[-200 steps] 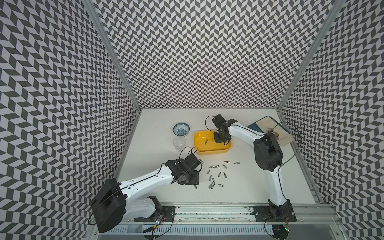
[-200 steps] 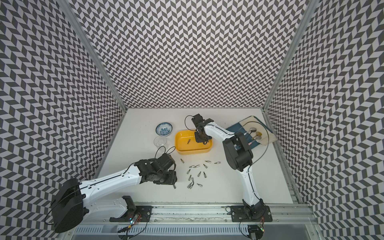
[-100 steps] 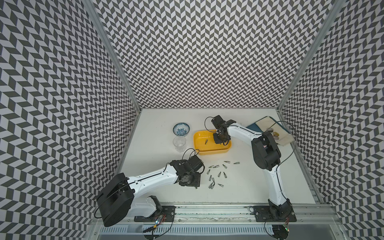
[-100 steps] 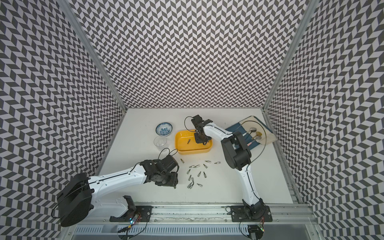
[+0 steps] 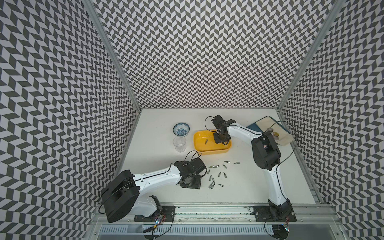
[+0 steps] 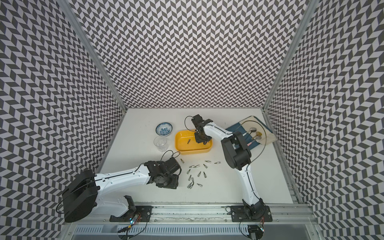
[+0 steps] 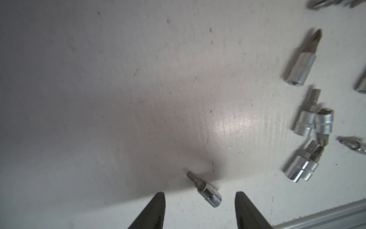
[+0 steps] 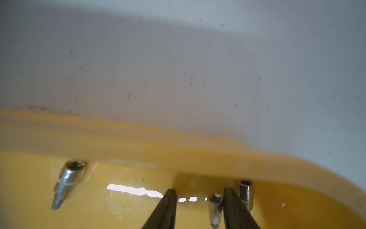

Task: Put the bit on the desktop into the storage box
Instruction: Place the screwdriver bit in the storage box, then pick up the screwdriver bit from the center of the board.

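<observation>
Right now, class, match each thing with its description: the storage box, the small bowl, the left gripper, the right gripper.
Things:
1. storage box
2. small bowl
3. left gripper
4. right gripper

Descriptions:
A. open, above a loose bit on the desktop
B. yellow
C. open, over boxed bits
D. blue-patterned

Pairs: 1-B, 2-D, 3-A, 4-C.

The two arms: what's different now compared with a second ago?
The right tool opened inside the storage box, releasing a bit. The left tool edged toward the loose bits. Bowl, glass and tray stayed put.
</observation>
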